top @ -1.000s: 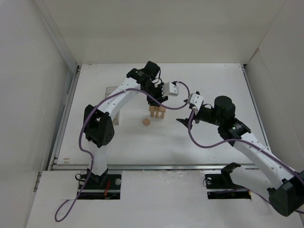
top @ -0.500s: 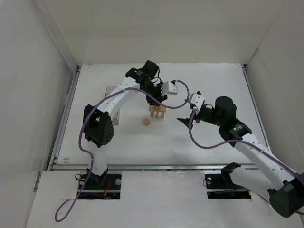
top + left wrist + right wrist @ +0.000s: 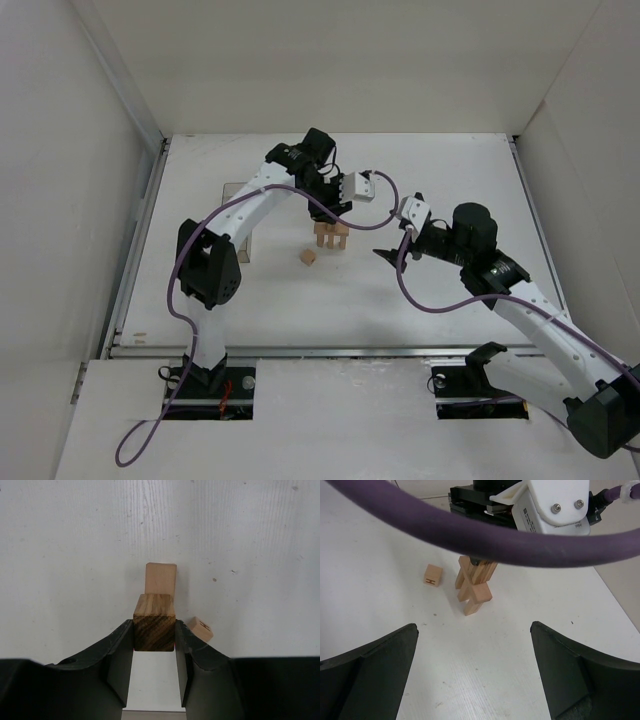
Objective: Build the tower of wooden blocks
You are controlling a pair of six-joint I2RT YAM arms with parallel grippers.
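the left gripper (image 3: 154, 630) is holding a wood block (image 3: 154, 611) tight between its jaws, right above the tower (image 3: 331, 236) at the centre of the bench (image 3: 430, 180). i judge the placing step is going on. the next move is needing a gentle release. the right gripper (image 3: 473, 627) is hanging at the centre right with its jaws wide apart. a loose cube (image 3: 309, 257) is lying just lower left of the tower.

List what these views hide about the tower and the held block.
Top view: the left end effector covers the tower top.
Left wrist: the held block hides most of the tower.
Right wrist: the purple cable hides whether block and tower touch.
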